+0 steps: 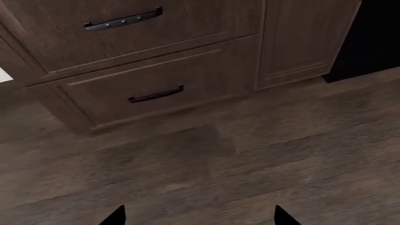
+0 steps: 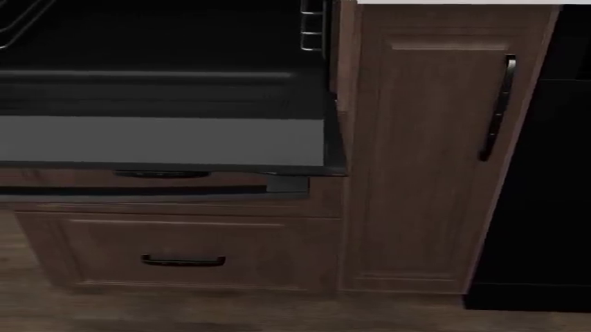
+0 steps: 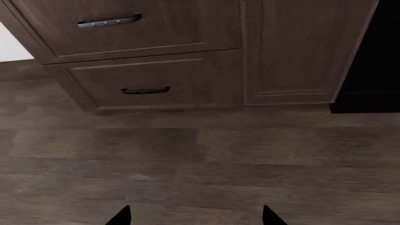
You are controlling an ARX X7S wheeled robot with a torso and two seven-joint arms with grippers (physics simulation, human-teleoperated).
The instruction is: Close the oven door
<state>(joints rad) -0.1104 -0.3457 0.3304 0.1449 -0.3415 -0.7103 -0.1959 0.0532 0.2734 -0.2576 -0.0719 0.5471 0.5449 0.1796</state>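
The oven door (image 2: 166, 138) hangs open and lies flat, its grey rim facing me in the head view, dark glass further back. Behind it the black cavity with a wire rack (image 2: 312, 28) shows. Neither arm appears in the head view. My left gripper (image 1: 198, 218) is open over the wooden floor, only its two black fingertips (image 1: 115, 216) showing. My right gripper (image 3: 195, 218) is open too, fingertips (image 3: 122, 216) wide apart above the floor. Both wrist views face the brown drawers low down; the oven door is out of those views.
Below the door are two brown drawers with black handles (image 2: 183, 261) (image 1: 156, 94) (image 3: 145, 90). A tall brown cabinet door (image 2: 434, 159) with a black vertical handle (image 2: 499, 107) stands right of the oven. A black appliance (image 2: 544, 194) is at the far right. Wooden floor (image 3: 206, 159) lies in front.
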